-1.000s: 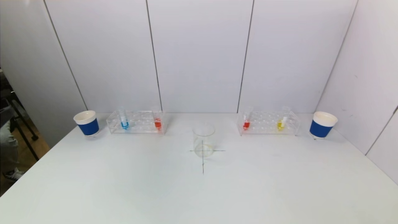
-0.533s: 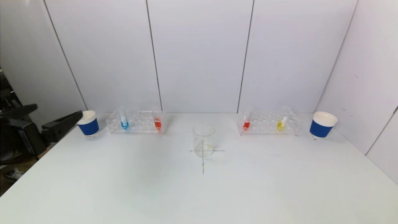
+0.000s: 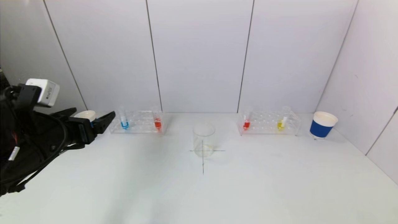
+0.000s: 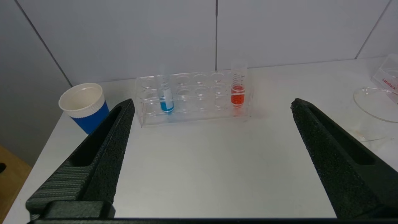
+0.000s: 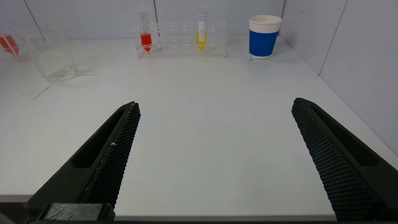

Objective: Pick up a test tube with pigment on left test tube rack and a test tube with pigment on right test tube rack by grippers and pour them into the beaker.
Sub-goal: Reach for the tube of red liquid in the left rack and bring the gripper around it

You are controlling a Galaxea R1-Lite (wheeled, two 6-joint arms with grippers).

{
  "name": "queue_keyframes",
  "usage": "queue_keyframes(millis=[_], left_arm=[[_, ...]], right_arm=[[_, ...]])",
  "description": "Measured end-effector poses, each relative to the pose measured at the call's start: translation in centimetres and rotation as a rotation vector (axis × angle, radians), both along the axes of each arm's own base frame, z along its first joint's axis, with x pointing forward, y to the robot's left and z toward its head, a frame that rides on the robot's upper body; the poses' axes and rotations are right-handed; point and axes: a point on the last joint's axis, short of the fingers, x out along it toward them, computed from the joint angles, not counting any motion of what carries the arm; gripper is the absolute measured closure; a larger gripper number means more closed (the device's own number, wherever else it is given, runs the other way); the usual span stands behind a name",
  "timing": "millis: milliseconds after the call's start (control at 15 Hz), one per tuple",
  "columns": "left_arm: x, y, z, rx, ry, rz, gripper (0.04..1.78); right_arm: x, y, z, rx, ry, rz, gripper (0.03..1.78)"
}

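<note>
Both claws gape wide: left gripper (image 3: 91, 119) hovers near the left rack (image 3: 136, 122), whose tubes hold blue (image 3: 124, 124) and red (image 3: 157, 123) liquid.

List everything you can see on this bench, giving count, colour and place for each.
Table: one, white, walled behind and at the right.
Racks: two, clear, at the back; left rack, right rack.
Tubes: four; blue tube and orange tube in the left rack, red tube and yellow tube in the right rack.
Beaker: one, clear, centre, on a drawn cross.
Cups: two, blue and white; left cup, right cup, outside the racks.
Left tool: black, open, before the left cup.
Right tool: black, open, over the table's near edge.
</note>
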Motion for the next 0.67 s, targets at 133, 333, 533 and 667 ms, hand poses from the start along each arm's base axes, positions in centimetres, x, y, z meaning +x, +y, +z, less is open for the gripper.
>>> queue_keyframes(millis=[133,333,533,667], left_arm=[[1.5,-0.7,-0.9,-0.027,-0.018,0.000,0.06],[3.4,-1.6,-2.2,-0.048,-0.038,-0.006,0.06],[4.8,-3.1,-3.8,-0.044,-0.016,-0.043,0.06],[5.8,-4.1,-4.9,-0.042,-0.012,-0.048,0.06]], right_arm=[[0.0,0.0,0.0,0.000,0.000,0.000,0.04],[0.0,0.0,0.0,0.000,0.000,0.000,0.04],[0.0,0.0,0.0,0.000,0.000,0.000,0.04],[0.0,0.0,0.0,0.000,0.000,0.000,0.04]])
